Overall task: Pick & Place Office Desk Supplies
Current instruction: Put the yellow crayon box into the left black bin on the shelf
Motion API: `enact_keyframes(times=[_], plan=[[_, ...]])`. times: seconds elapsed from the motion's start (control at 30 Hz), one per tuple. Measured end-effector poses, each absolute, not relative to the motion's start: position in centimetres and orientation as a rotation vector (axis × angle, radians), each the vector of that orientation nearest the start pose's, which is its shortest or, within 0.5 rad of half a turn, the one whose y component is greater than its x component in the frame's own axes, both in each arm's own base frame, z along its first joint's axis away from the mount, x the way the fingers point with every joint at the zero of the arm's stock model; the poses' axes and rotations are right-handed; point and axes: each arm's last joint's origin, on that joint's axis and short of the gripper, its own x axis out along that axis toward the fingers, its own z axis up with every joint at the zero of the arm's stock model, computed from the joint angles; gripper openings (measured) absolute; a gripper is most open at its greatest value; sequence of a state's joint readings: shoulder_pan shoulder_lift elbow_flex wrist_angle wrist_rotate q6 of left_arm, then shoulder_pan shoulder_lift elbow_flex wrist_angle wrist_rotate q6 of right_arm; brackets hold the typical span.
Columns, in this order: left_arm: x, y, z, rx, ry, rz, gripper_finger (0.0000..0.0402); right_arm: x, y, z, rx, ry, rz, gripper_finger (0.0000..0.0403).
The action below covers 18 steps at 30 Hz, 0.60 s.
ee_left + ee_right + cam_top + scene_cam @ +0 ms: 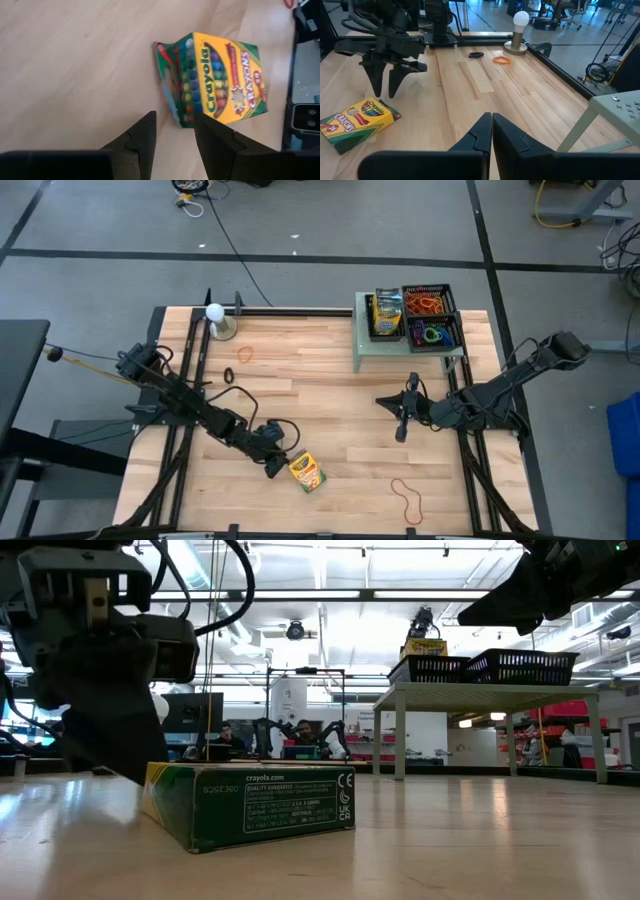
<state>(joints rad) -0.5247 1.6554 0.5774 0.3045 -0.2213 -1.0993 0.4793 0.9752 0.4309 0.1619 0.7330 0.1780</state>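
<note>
- My left gripper [274, 463] hangs low over the table [330, 400] with its jaws apart, holding nothing, tips just beside one end of the crayon box [306, 471].
- That crayon box lies flat on the table's near part.
- My right gripper [402, 427] waits mid-table, jaws pressed together, empty.
- Loose rubber bands: red [407, 498] near the front edge, orange [244, 353] and black [229, 375] farther back.
- More crayon boxes [386, 311] and bands fill the black baskets [430, 315] on the raised grey shelf.
</note>
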Motion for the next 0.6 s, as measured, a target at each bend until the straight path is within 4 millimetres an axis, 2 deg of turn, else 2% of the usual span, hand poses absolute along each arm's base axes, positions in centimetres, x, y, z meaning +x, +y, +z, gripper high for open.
enact_keyframes(times=[0.3, 0.6], plan=[[24.6, -13.5, 11.3, -0.75, 0.776, 0.123, 0.0109, 18.2, 7.3, 21.3, -0.042, 0.29, -0.277, 0.0023], [25.6, -14.1, 12.4, -0.642, 0.848, 0.134, 0.0107, 18.2, 7.3, 21.3, -0.042, 0.29, -0.277, 0.0023]])
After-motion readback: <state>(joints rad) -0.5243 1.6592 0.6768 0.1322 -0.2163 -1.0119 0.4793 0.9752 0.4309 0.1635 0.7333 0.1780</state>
